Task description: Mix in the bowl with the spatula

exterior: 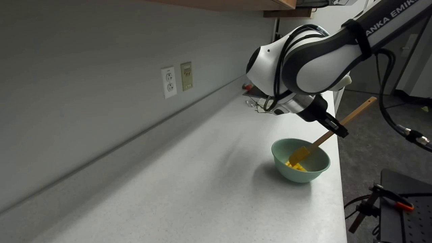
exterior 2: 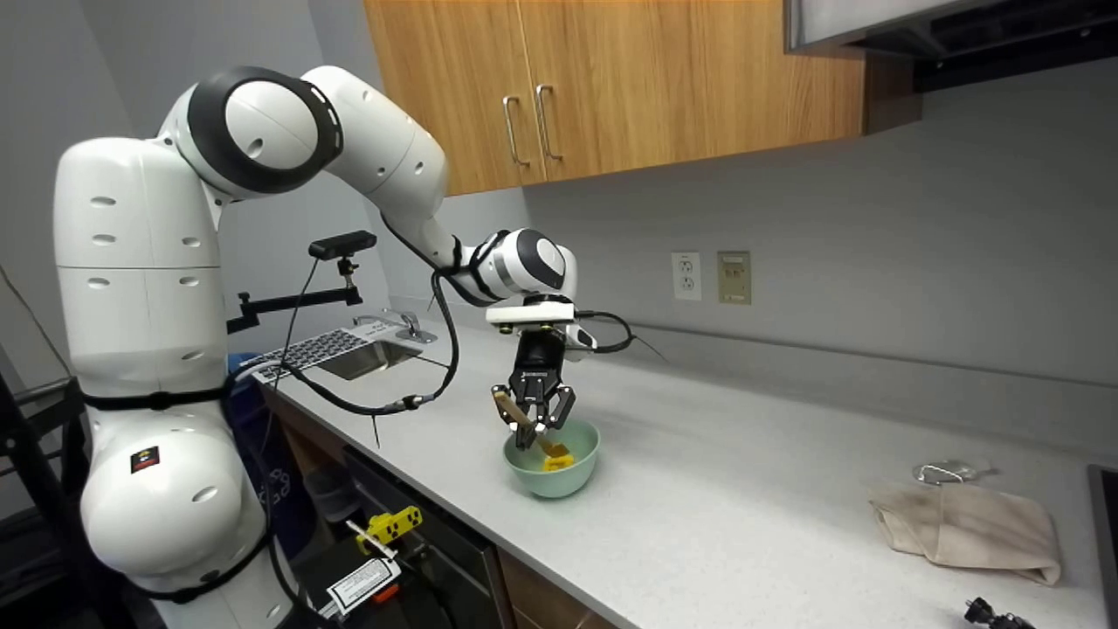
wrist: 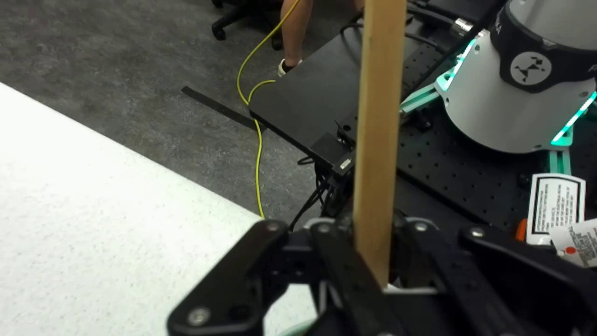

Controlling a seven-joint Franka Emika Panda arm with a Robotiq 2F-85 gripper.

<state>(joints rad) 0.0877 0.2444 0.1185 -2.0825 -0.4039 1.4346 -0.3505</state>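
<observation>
— Wall on one side, table underneath: what room does the bowl have?

— Plenty, I'd say, wallward of the bowl, and lengthwise too, where a folded cloth lies well apart from it. What I'd watch is the table's open edge, near the bowl on its side away from the wall. Firmer strokes should go wallward.

— And the bowl itself?

— Upright, with nothing I can see steadying it. Heavy sideways pressure could slide it, I think, so light circles following its curve.

— The spatula?

— Set for stirring, I'd judge. Its yellow-orange head sits low inside the bowl; whether it touches the bottom I can't tell. The wooden handle slants up over the rim toward the open edge. Small arcs, then: a long sweep would probably knock handle against rim.

— How does the gripper stand?

— Pinching the handle partway along, higher than the bowl's rim by the look of it, on its open-edge side. So slim a handle may twist in that pinch, so I'd turn slowly and let the gripper dip no lower than the rim.

— Leaving those yellow pieces.

— Low in the bowl, by the head. Slide under them, fold them over, and keep each lift beneath the rim.
</observation>
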